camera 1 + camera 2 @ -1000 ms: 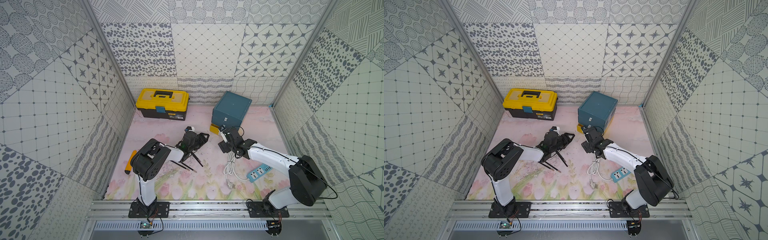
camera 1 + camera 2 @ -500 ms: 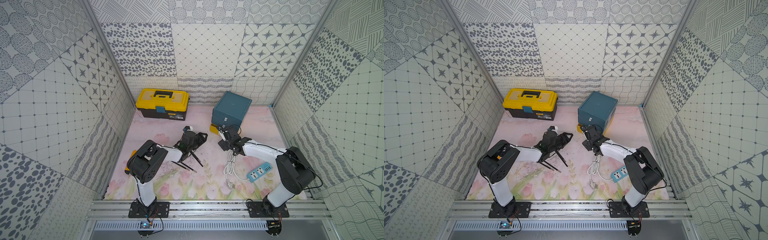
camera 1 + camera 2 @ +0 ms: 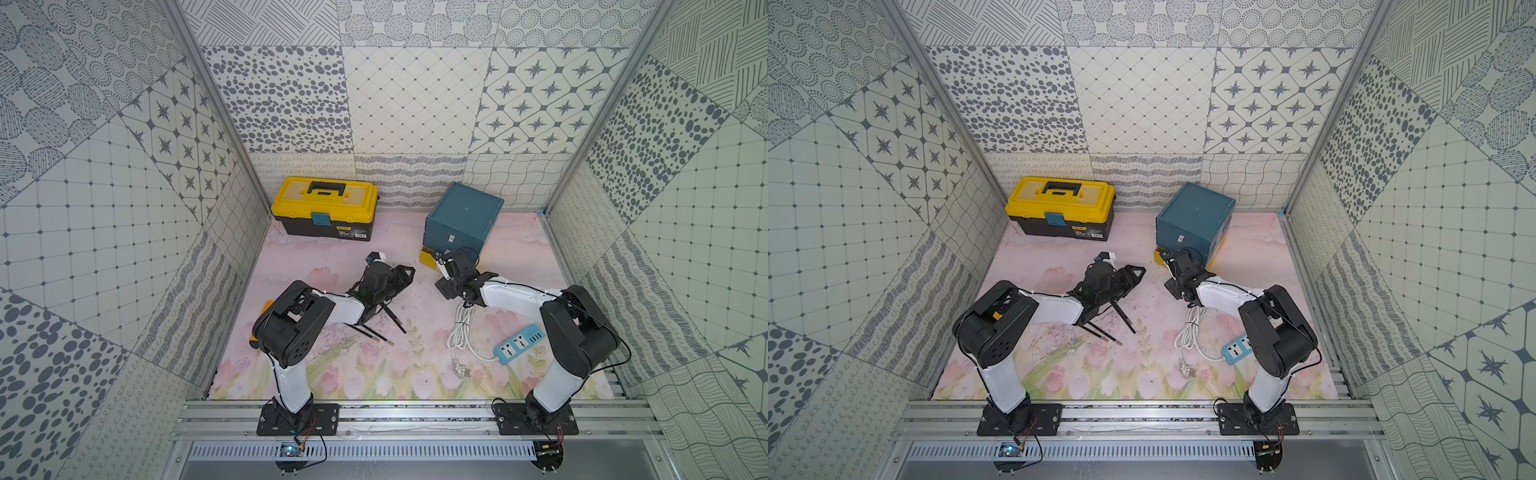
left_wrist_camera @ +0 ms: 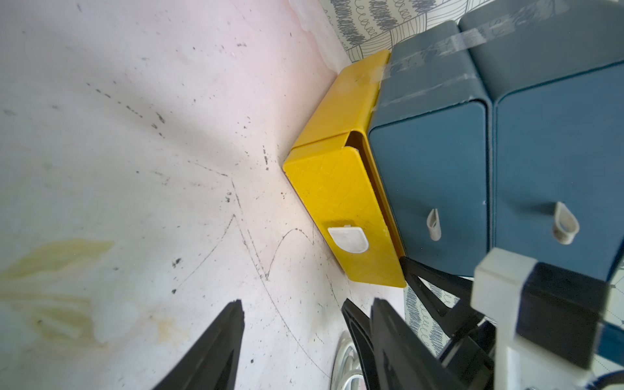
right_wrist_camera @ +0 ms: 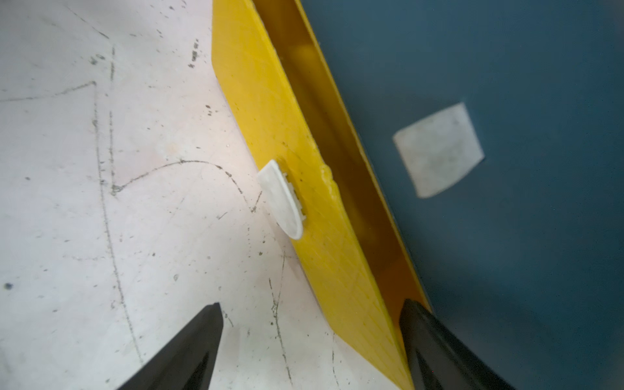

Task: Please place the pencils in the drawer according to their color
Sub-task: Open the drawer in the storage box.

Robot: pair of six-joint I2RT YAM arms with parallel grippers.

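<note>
Top views: three dark pencils [image 3: 371, 335] lie on the worktop [image 3: 332, 257], at 7 o'clock from the left gripper [image 3: 405, 273]; one drawer chest [image 3: 465, 212] at its 1 o'clock.
Left wrist: left gripper open, empty; three drawers ahead, yellow drawer [image 4: 344, 209] ajar.
Right wrist: right gripper [image 5: 312, 304] wide, straddling the yellow drawer's front.
Room: scuffed floral worktop, patterned walls [image 3: 415, 104].

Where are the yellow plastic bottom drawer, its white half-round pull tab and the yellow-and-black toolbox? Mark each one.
yellow plastic bottom drawer [image 4: 337, 202]: left wrist view, on its front panel.
white half-round pull tab [image 4: 348, 239]: left wrist view, on its flat face.
yellow-and-black toolbox [image 3: 328, 203]: in a top view, on its yellow lid.
</note>
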